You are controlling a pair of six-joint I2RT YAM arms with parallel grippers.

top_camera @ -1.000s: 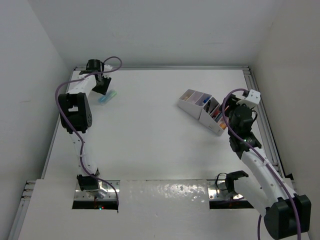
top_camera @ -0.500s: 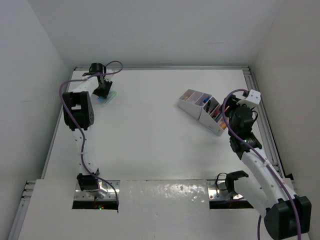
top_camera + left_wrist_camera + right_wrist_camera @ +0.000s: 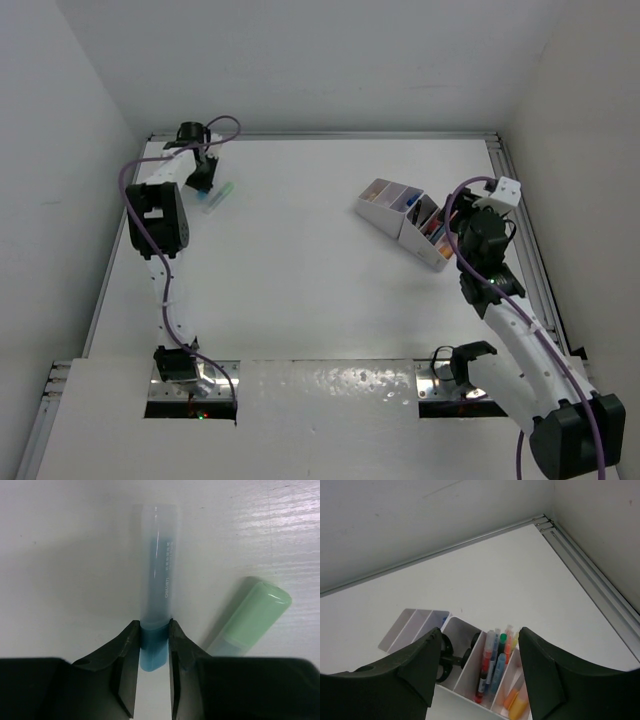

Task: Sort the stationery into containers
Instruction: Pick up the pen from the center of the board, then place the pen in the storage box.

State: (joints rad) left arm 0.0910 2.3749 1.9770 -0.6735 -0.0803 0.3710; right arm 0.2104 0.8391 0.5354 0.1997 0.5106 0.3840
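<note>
Pinching just the darker end of the blue highlighter [image 3: 159, 580] between the closed fingers of the left gripper [image 3: 154, 645], lift straight off the table [image 3: 60, 555] before swinging toward the organiser [image 3: 385, 203], clearing the green highlighter [image 3: 252, 615] just beside on the right and guarding against pivoting in so short a hold. Rely on the left wrist view for grip detail, unresolved from the top view; use the top view for the route from far-left corner to far-right organiser. Check the right wrist view alone for the right gripper [image 3: 479, 637], spread wide and empty above the scissors [image 3: 451, 657] and pens [image 3: 490, 660] already slotted.
</note>
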